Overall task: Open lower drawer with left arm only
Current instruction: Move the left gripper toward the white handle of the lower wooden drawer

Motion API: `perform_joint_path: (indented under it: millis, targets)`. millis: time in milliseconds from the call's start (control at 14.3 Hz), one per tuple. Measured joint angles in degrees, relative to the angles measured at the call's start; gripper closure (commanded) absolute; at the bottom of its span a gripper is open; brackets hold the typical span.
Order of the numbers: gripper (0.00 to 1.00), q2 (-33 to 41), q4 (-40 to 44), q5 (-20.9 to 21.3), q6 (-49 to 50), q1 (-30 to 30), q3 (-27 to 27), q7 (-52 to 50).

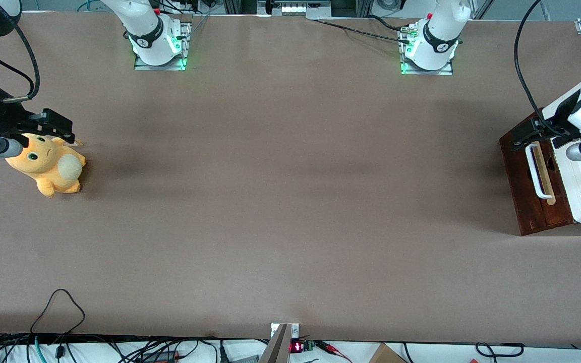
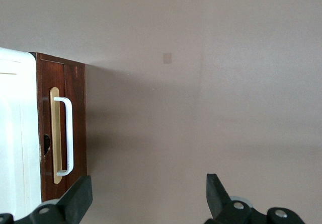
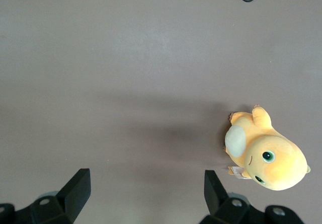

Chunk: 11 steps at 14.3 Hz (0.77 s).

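The tool (image 2: 146, 199) partly hides the lower drawer (image 1: 525, 176).

The front view looks steeply down over the whole table (image 1: 280, 201). The left wrist view looks straight down past the gripper (image 2: 146, 199), its fingers spread, from well above the table beside the drawer (image 2: 75, 83). These 2 views share the drawer and its handle (image 1: 536, 171).

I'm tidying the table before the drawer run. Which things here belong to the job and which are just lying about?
Belongs to the job:
- lower drawer, white bar handle
- left arm's gripper, open, hovering above the table in front of the drawer

Lying about:
- orange plush toy, toward the parked arm's end
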<state>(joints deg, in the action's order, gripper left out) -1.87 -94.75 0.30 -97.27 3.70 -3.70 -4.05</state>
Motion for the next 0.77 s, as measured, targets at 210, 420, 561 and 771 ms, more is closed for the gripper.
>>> perform_joint_path:
  millis: [210, 420, 561, 771]
  targets:
    - [0.00, 0.00, 0.77, 0.00, 1.81, 0.00, 0.04, 0.05]
    - [0.00, 0.00, 2.12, 0.00, 2.70, 0.00, 0.47, 0.06]
    - [0.00, -0.02, 2.37, 0.00, 3.06, 0.00, 0.67, 0.06]
    - [0.00, -0.06, 2.38, 0.00, 4.13, 0.00, 0.68, 0.11]
